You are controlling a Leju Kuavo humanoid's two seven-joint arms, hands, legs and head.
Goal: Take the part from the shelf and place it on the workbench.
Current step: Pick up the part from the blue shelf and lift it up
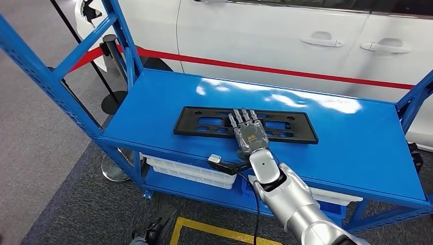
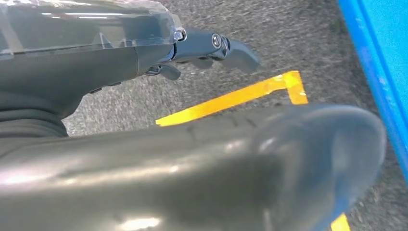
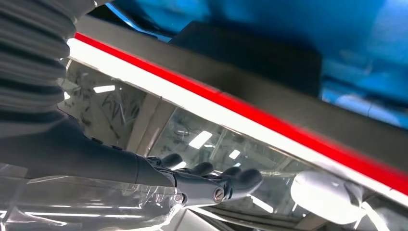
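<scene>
Right hand lay flat over the black part, fingers straight and slightly apart, nothing gripped (contact with part unclear). Part lay flat on the blue shelf top, midway between front and back edges. Left hand hung over floor, fingers loosely extended, empty.

No legible text, label, brand or number on anything in view.

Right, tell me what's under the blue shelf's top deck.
Under the top deck, white bins sit on a lower shelf. The deck and the right arm cover most of them; their contents can't be seen.
</scene>
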